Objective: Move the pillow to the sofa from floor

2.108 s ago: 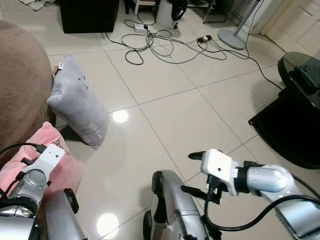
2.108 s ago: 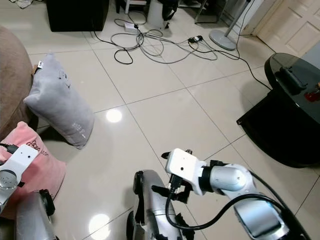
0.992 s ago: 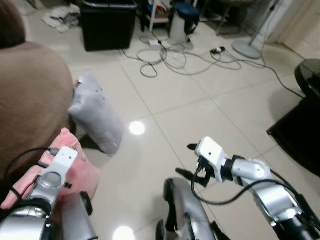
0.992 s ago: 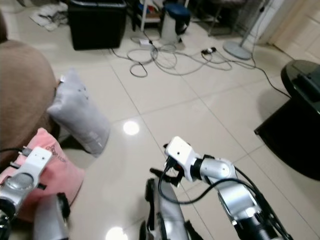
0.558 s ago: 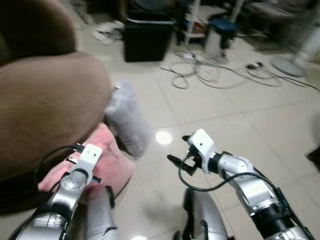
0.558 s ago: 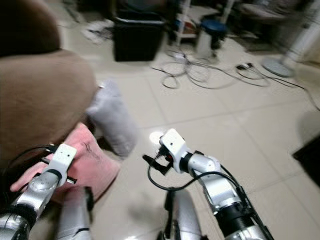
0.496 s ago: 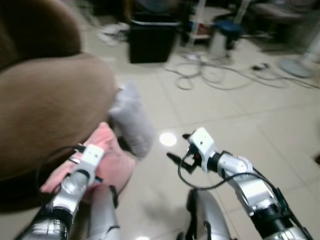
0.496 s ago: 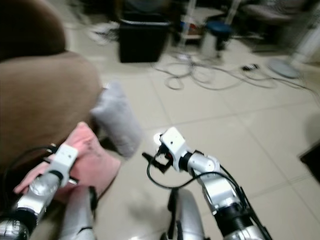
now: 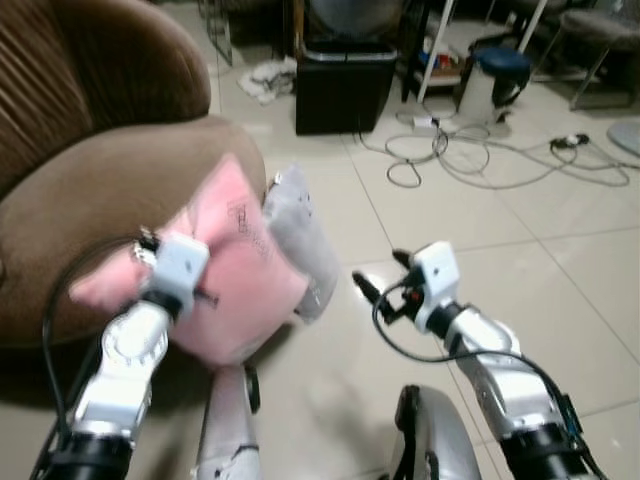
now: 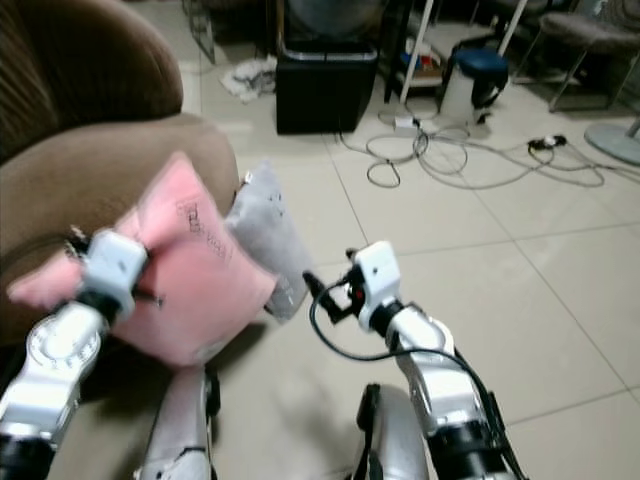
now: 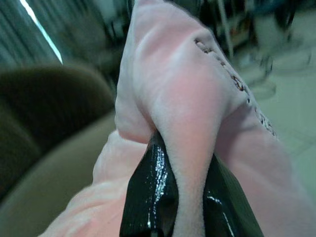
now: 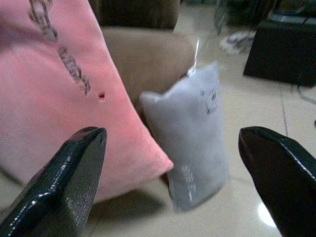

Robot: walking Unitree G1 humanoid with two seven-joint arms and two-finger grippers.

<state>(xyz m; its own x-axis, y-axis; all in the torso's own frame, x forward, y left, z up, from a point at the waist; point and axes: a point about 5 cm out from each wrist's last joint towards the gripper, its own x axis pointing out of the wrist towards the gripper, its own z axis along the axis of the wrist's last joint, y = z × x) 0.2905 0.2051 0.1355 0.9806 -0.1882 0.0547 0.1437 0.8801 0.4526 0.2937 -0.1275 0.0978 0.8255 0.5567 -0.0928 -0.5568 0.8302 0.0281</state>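
Pillow, pink, lifted off the floor, hanging in front of the sofa's seat edge, one fold pinched in the left gripper, jaws clamped on that fold with pink fabric bulging over the black fingers in the left wrist view.

By size, largest first:

Sofa: brown, rounded, ribbed backrest at upper left, seat cushion just behind the pink pillow.

Floor: glossy pale tiles, bright light reflections.

Grey pillow: standing upright on the floor, leaning against the sofa's front, just beside the pink one and partly behind it; small printed marks on its face in the right wrist view.

Black box: on the floor beyond the sofa, near a crumpled cloth.

Stool: white base, dark blue top, just right of the black box.

Cables: tangled loops across the tiles, well beyond both arms.

Right gripper: held above the floor near the grey pillow, pointing toward both pillows, jaws wide apart, nothing between the two fingers.

Left arm: silver, raised from lower left, white wrist block pressed against the pink pillow.
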